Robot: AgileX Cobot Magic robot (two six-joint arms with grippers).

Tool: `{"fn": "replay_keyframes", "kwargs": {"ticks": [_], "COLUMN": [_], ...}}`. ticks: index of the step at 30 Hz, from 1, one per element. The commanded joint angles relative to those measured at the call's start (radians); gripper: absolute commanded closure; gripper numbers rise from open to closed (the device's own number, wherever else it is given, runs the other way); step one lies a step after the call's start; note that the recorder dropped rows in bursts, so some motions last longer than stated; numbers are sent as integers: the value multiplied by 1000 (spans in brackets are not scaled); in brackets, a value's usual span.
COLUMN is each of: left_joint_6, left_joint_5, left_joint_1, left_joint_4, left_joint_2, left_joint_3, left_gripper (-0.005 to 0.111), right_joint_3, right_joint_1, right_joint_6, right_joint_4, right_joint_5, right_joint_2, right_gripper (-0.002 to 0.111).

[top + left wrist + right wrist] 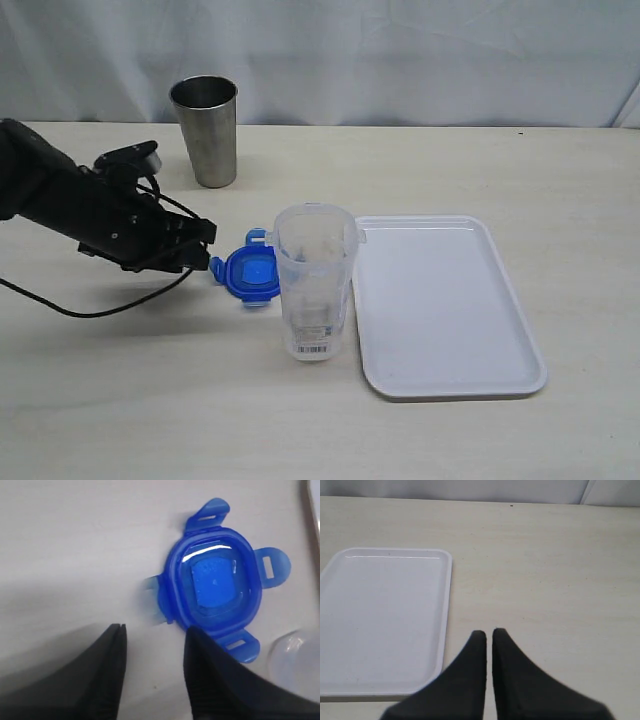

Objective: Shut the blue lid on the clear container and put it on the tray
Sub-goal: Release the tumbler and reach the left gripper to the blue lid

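Apparently picking up the lid (215, 580) mid-table: left gripper (155, 630), parted and empty, must clamp its flap; right gripper (486, 632) clenched.

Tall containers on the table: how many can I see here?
2. The steel tumbler stands at the back left; the clear container stands nearer the front, between the blue lid and the tray. Nothing seems to hide another.
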Motion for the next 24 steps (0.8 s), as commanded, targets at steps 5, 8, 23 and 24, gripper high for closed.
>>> {"fn": "replay_keyframes", "kwargs": {"ticks": [5, 8, 23, 24], "left_joint_6": [69, 69, 76, 76], "left_joint_5": [-175, -222, -246, -246], "left_joint_1": [-89, -104, -112, -112], "left_joint_4": [-80, -101, -161, -161], "left_joint_2": [42, 51, 109, 109], "left_joint_3": [-8, -8, -8, -8], "left_gripper": [70, 70, 85, 90], "right_joint_3": [3, 3, 3, 3], "right_joint_1": [2, 2, 2, 2], "right_joint_6": [-4, -4, -4, -4], "right_joint_4": [1, 1, 1, 1], "right_joint_5": [-12, -12, -12, -12], "right_joint_2": [3, 3, 3, 3], "right_gripper": [104, 104, 104, 104]}}
